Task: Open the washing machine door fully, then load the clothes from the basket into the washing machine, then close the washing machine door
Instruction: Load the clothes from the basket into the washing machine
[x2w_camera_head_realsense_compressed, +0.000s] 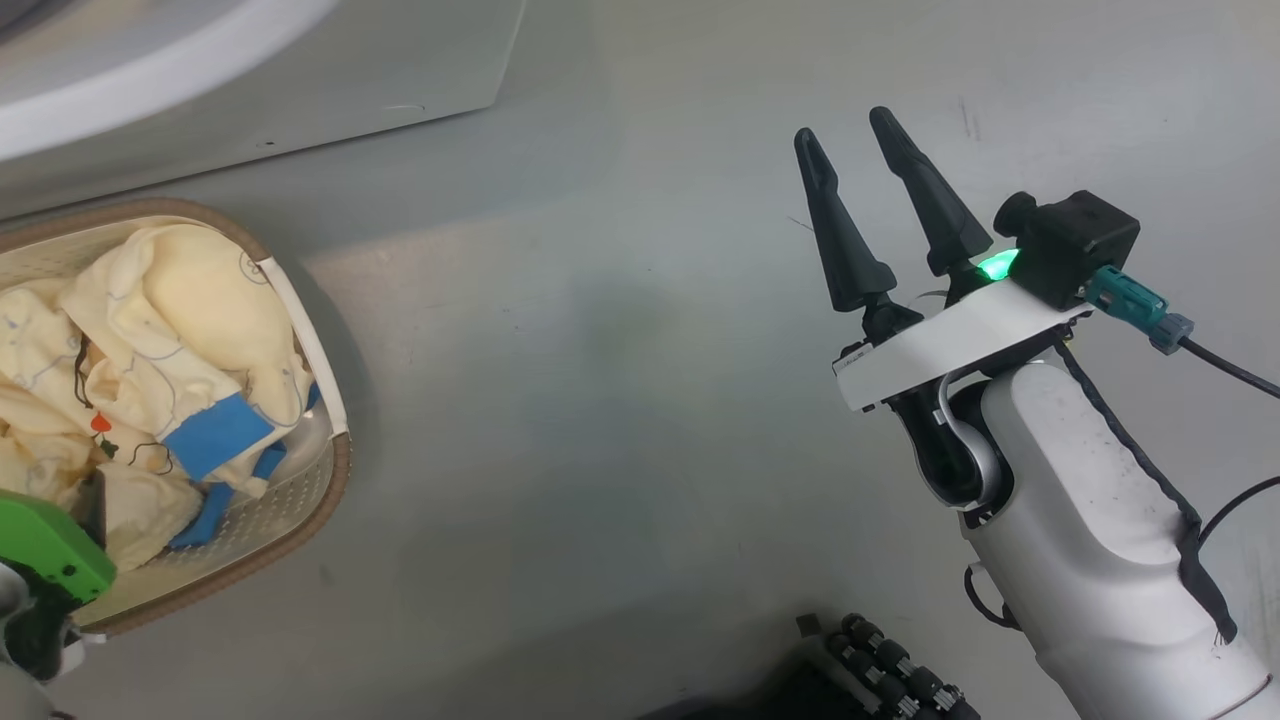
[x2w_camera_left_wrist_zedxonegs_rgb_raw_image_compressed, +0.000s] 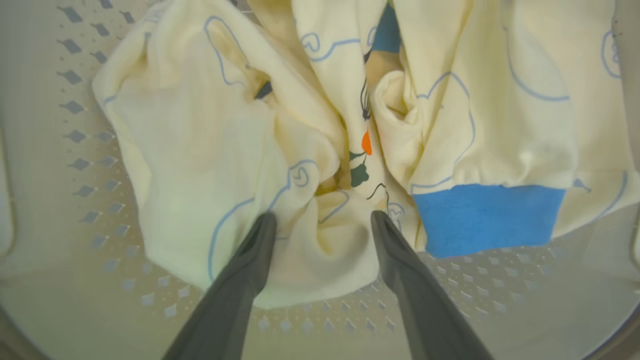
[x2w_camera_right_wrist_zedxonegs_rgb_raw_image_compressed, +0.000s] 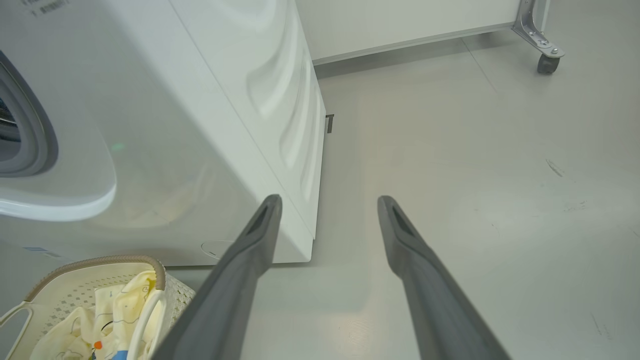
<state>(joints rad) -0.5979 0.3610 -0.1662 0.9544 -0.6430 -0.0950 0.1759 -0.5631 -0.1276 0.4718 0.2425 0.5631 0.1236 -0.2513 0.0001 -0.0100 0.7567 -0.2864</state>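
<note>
The cream basket stands on the floor at the left, in front of the white washing machine. It holds the cream-yellow clothes with blue cuffs. In the left wrist view my left gripper is open inside the basket, its fingers either side of a fold of the clothes. My right gripper hangs open over bare floor to the right, holding nothing. In the right wrist view the right gripper points past the washing machine corner, with the basket and clothes at lower left. The washing machine door is partly in view.
A white panel runs along the back, and a wheeled frame leg stands at its right end. A black ribbed part sits at the bottom edge. Open grey floor lies between basket and right arm.
</note>
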